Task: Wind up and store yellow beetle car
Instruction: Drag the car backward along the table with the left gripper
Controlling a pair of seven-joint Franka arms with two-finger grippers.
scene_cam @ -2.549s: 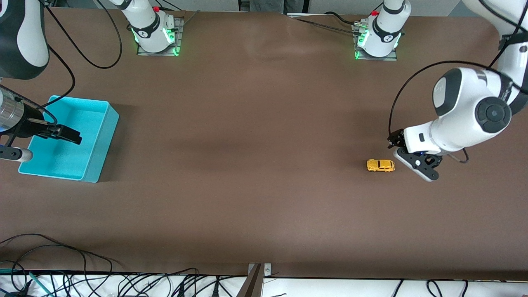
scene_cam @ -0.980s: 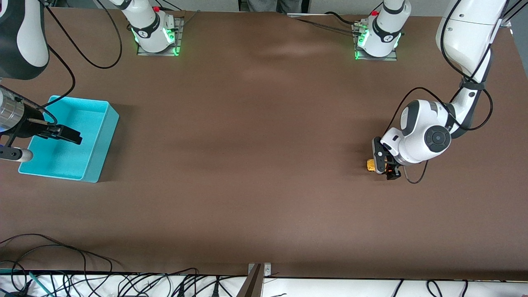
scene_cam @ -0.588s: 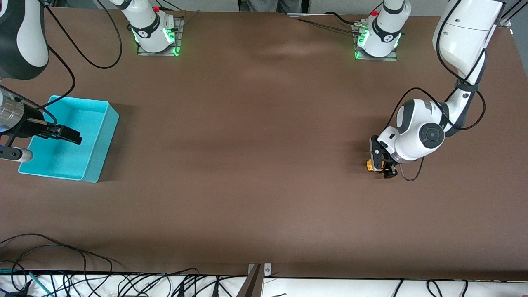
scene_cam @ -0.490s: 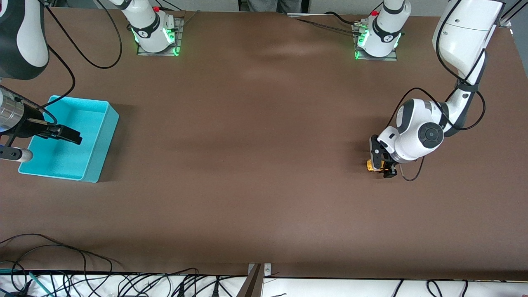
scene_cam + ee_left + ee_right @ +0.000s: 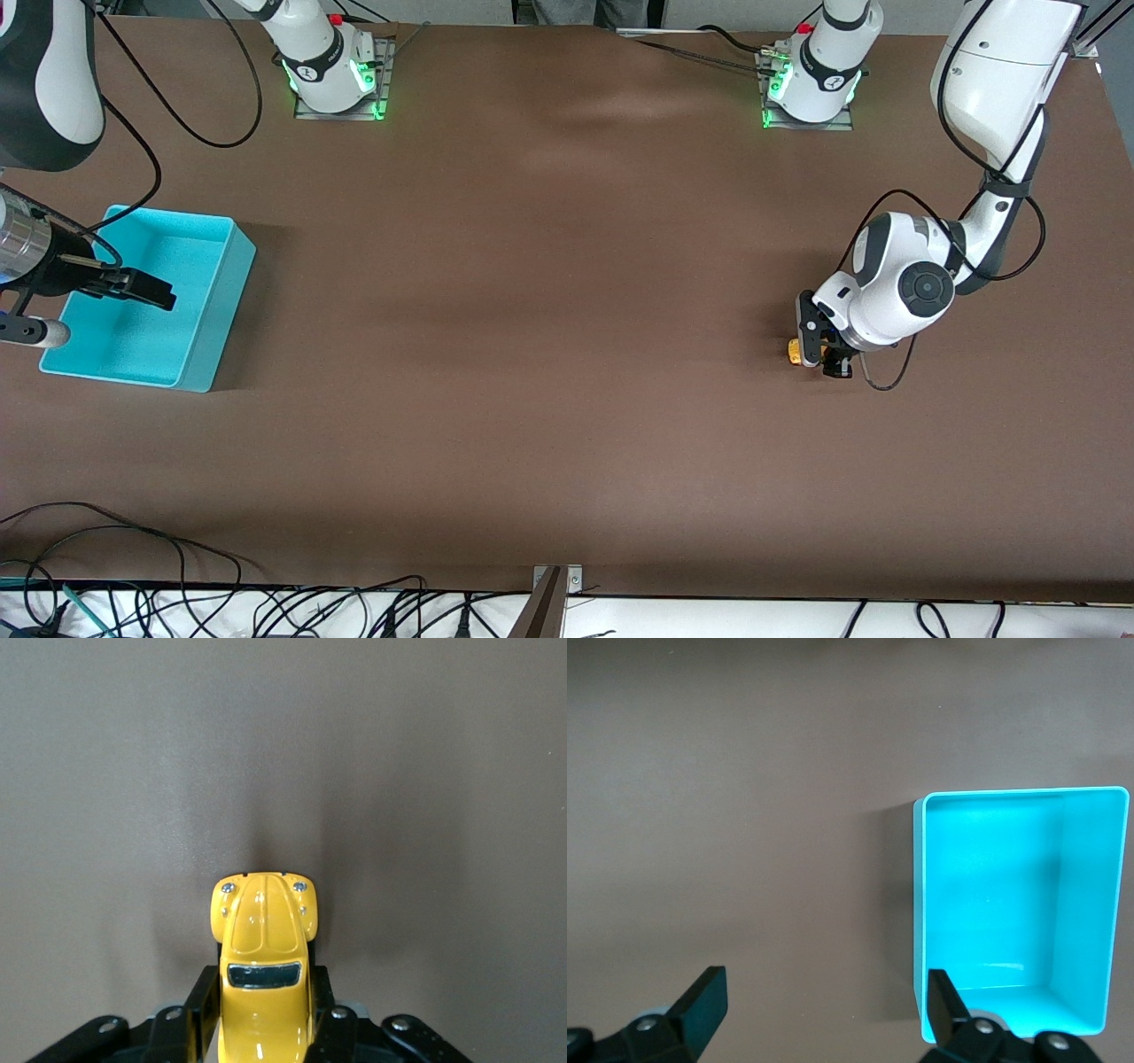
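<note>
The yellow beetle car point(image 5: 796, 353) sits on the brown table near the left arm's end. My left gripper point(image 5: 819, 354) is down at table level, its fingers pressed against the car's two sides. In the left wrist view the car point(image 5: 263, 930) fills the gap between the black fingers point(image 5: 201, 1010), its bonnet sticking out past them. My right gripper point(image 5: 133, 285) is open and empty and waits over the teal bin point(image 5: 221, 266) at the right arm's end. In the right wrist view its fingers point(image 5: 704, 999) spread wide, one over the bin's rim point(image 5: 919, 904).
The bin is empty inside. Cables lie along the table edge nearest the front camera point(image 5: 221, 602). The arms' bases point(image 5: 337, 71) stand at the table's farthest edge.
My left gripper came down from beside the car and its fingers closed round the car. Over the last half second it hardly moved. The right arm has not moved.
</note>
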